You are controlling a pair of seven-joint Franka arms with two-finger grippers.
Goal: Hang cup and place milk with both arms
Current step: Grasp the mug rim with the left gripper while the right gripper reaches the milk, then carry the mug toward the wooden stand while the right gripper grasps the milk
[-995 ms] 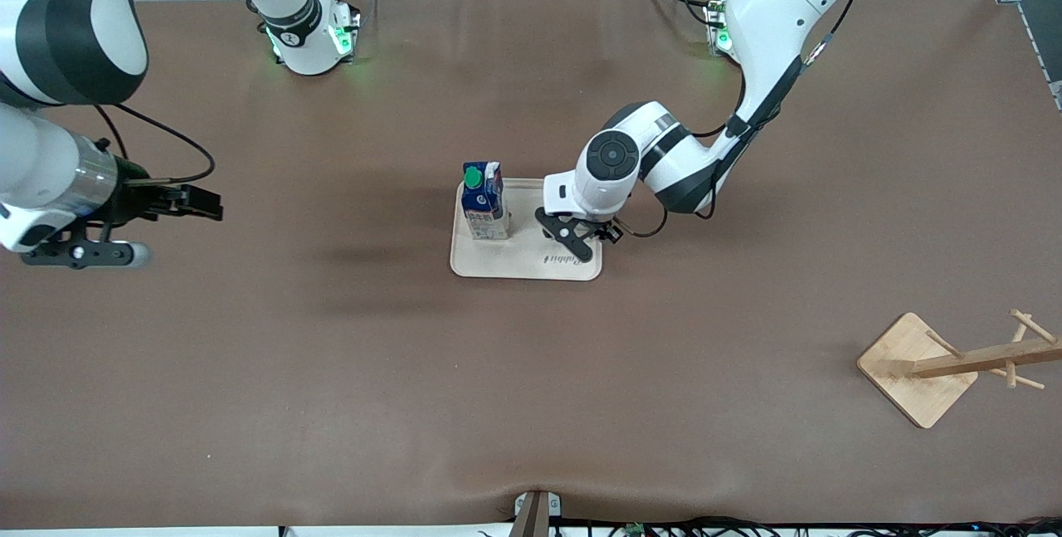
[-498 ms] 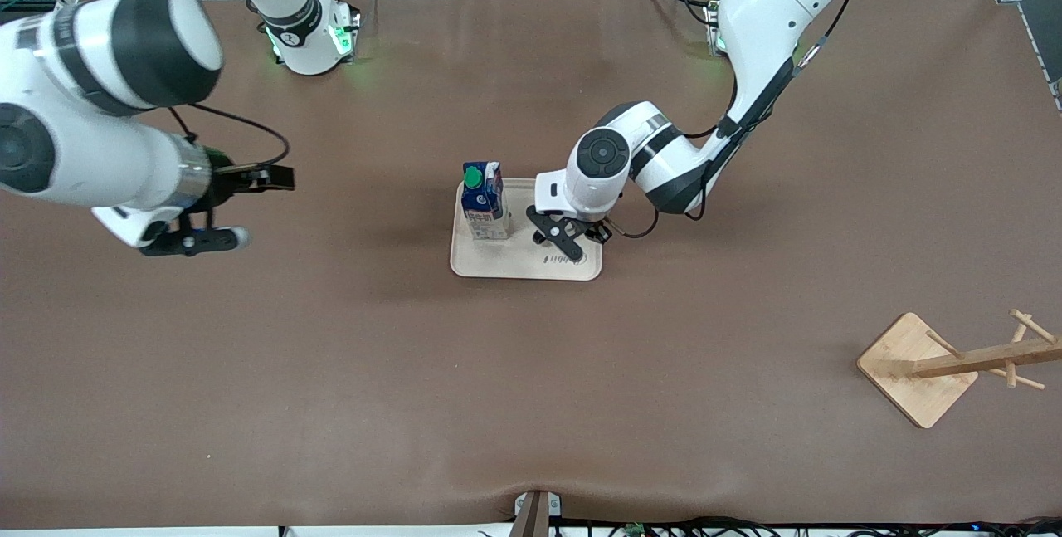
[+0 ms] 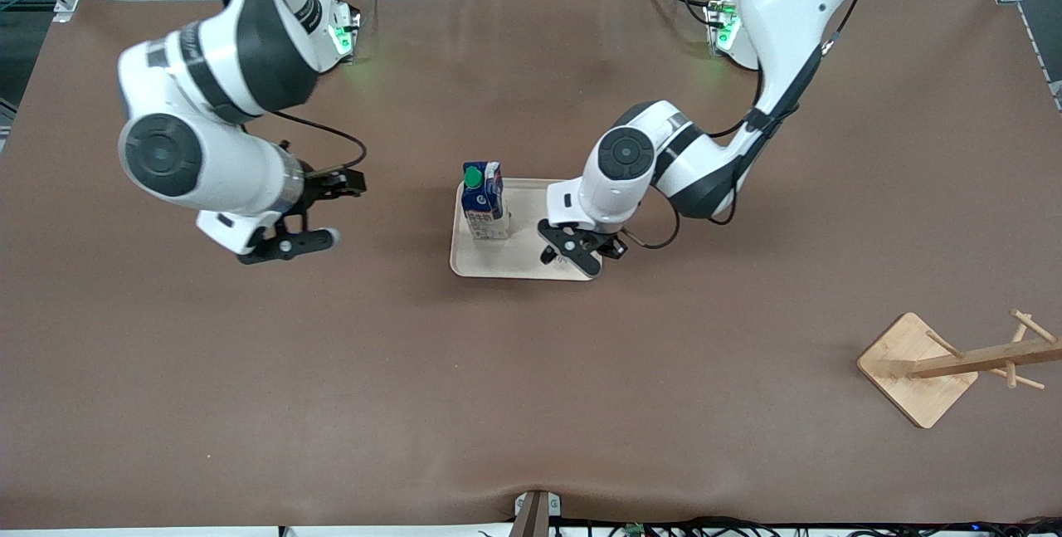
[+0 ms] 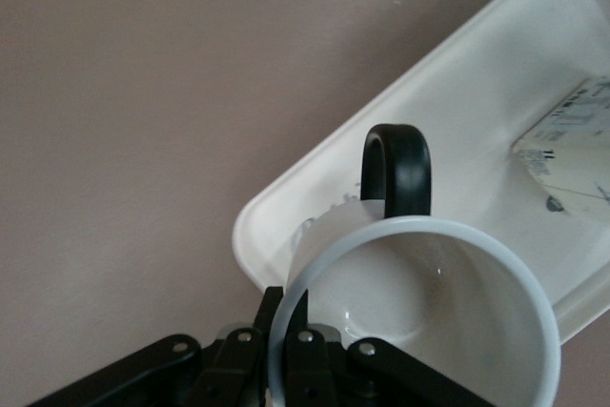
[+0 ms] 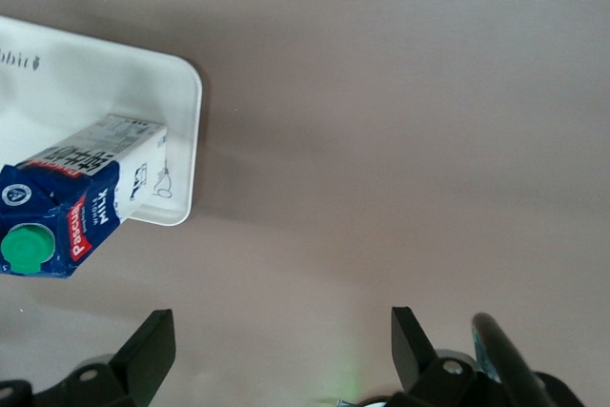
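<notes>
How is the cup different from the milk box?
The cup is white with a black loop handle; the milk is dark blue with a green cap. The cup is round and open on top; the milk is a boxy carton, capped shut. The left gripper has its fingers shut on the cup's rim; the milk stands free, with the open right gripper short of it. Both are over one tray.

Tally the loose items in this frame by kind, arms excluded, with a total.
Milk carton: 1
Cup: 1
Tray: 1
Wooden cup rack: 1
Total: 4
</notes>
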